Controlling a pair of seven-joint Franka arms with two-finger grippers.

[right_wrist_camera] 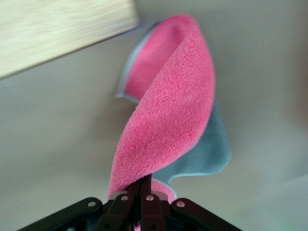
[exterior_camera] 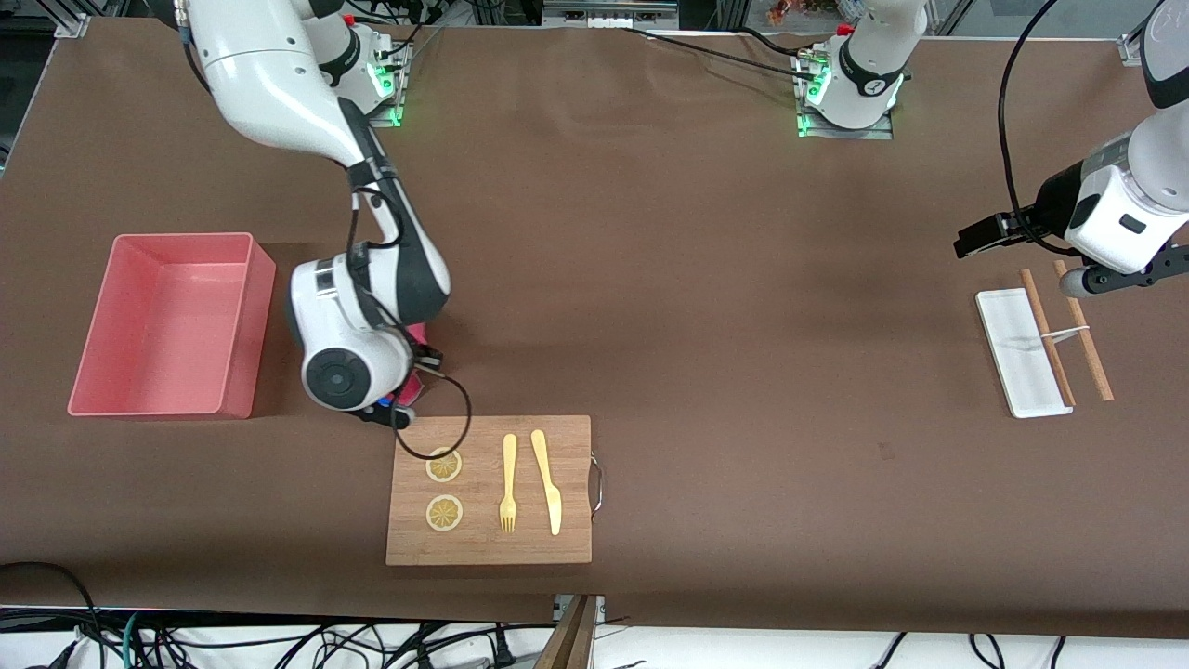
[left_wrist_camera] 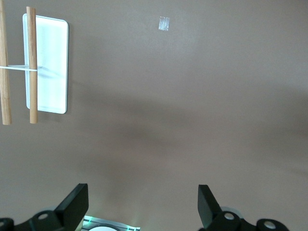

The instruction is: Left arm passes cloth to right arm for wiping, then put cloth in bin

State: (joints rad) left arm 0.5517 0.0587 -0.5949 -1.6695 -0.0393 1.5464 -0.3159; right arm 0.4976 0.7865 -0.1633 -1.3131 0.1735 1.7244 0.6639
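magenta-pink cloth (right_wrist_camera: pixel 168 96) (grey reverse), salmon-pink bin (exterior_camera: pixel 88 376), white tray (exterior_camera: pixel 1008 325)

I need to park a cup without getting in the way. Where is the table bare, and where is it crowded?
Widest bare stretch: between the cutting board and the white tray. Crowded: between the bin and the board, where the right gripper holds the cloth, and by the tray under the open left gripper.

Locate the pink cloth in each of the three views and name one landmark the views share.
Front view: the cloth peeks out magenta under the right gripper, just above the wooden cutting board.
Left wrist view: not in it.
Right wrist view: the cloth hangs from the shut right gripper.
Shared landmark: the cutting board's corner appears in the front and right wrist views.
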